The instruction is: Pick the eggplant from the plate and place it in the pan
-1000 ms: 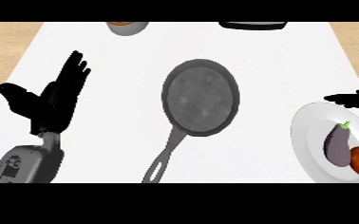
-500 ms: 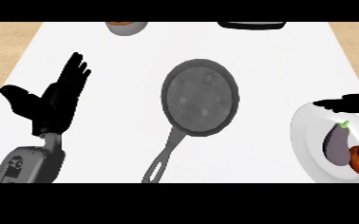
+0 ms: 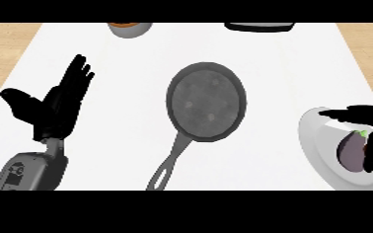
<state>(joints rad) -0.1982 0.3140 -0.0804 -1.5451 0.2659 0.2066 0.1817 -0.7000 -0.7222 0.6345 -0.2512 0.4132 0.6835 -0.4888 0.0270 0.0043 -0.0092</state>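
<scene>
Purple and dark, the eggplant lies on the white plate at the head view's right edge, its green stem end pointing up toward the fingers of the right hand. That hand enters from the right edge and only part of it shows: black fingers stretched leftward across the plate's upper portion, just above the eggplant, with another dark sliver of the hand at the eggplant's right side. Whether those fingers are closing on anything cannot be told, since most of the hand is cut off by the edge.

Well to the left of that hand sits the grey pan, bare inside, its handle running down and to the left. Farther left again, the left hand rests open on its grey forearm, fingers straight and pointing up, thumb spread outward, holding nothing.

Beyond the pan, at the counter's far edge, a bowl and a dark object are partly visible.
</scene>
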